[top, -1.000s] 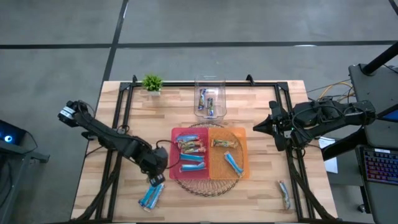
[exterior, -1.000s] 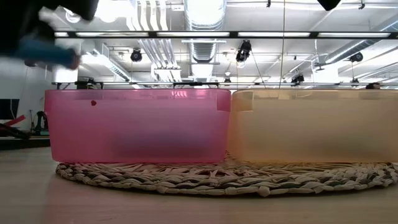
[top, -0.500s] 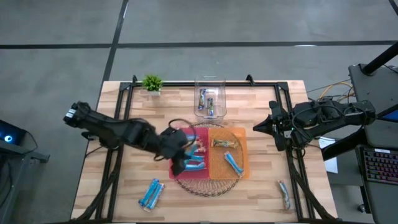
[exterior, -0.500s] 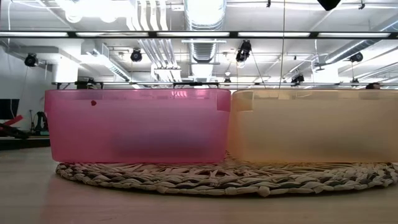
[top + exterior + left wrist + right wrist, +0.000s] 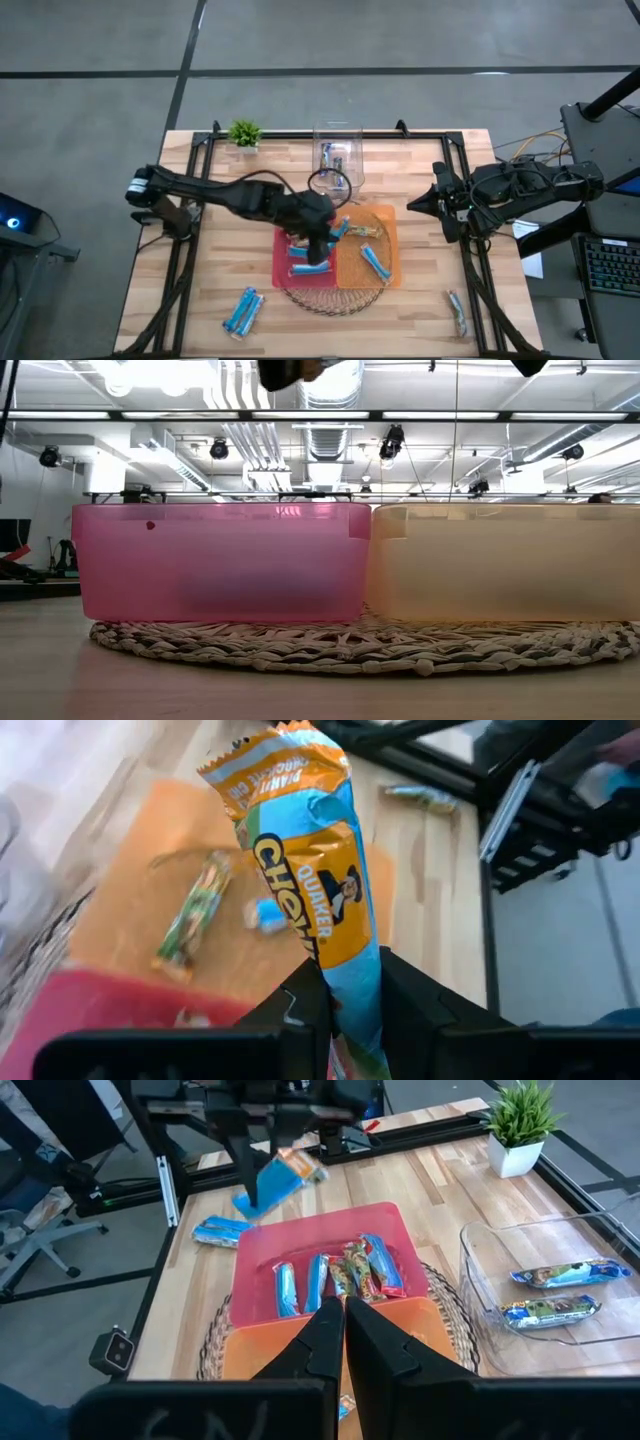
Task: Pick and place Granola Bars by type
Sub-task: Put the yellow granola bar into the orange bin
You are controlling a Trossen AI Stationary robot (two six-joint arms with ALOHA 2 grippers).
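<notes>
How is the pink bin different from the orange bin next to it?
The pink bin holds a row of bars, mostly blue; the orange bin holds fewer. In the overhead view, the pink bin sits left and the orange bin right. Both share the woven mat.

Held bar [image 5: 310, 900] lower end behind jaws

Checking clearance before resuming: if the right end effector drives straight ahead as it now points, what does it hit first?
Likely the orange bin: in its wrist view the shut right end effector aims low across it, with the red bin just beyond. Depth is unclear; it might pass above both rims.
</notes>
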